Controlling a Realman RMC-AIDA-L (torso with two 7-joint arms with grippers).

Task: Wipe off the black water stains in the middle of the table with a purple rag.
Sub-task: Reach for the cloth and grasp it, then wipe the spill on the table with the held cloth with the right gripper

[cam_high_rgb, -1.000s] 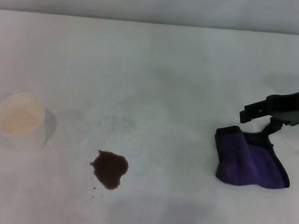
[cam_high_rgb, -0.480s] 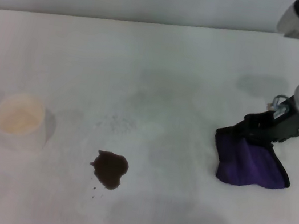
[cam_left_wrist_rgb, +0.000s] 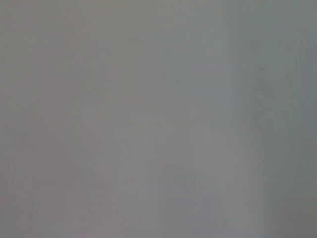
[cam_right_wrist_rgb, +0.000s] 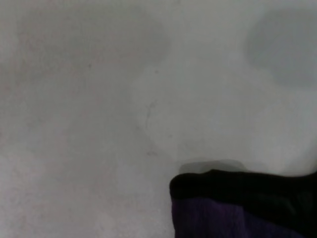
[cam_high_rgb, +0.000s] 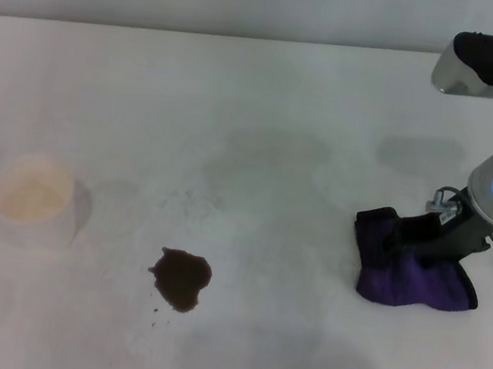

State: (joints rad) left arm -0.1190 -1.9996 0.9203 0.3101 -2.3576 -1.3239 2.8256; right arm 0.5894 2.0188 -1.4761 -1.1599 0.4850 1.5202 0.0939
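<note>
The purple rag (cam_high_rgb: 414, 276) lies folded on the white table (cam_high_rgb: 286, 125) at the right. My right gripper (cam_high_rgb: 415, 240) is down on the rag's far part, with the arm rising behind it to the right. The rag's black-edged corner also shows in the right wrist view (cam_right_wrist_rgb: 237, 210). The black water stain (cam_high_rgb: 181, 278) is a small dark blot with a few specks in the middle front of the table, well to the left of the rag. My left gripper is out of view; the left wrist view shows only a plain grey surface.
A white paper cup (cam_high_rgb: 33, 195) stands at the left, to the left of the stain. The table's far edge (cam_high_rgb: 252, 42) meets a pale wall.
My right arm has swung in from the right and come down, bringing the gripper from just above the rag's far edge onto the rag. The rag, stain and cup have not moved.
</note>
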